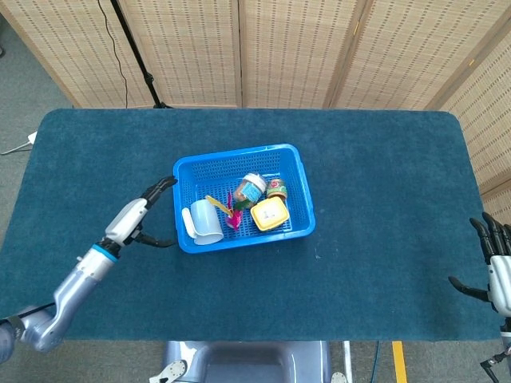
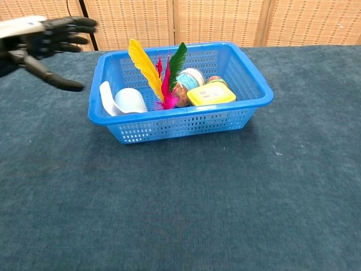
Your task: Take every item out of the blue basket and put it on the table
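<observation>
Head view: left hand, fingers spread and empty, just left of blue basket; right hand, spread and empty, cut off at lower right.

Left hand extended, fingers spread, empty — right hand open, low.

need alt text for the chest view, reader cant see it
A blue basket sits on a dark teal table, holding a white scoop, a feathered shuttlecock, a jar and a yellow box. The left hand, fingers spread and empty, hovers at the upper left beside the basket.
</observation>
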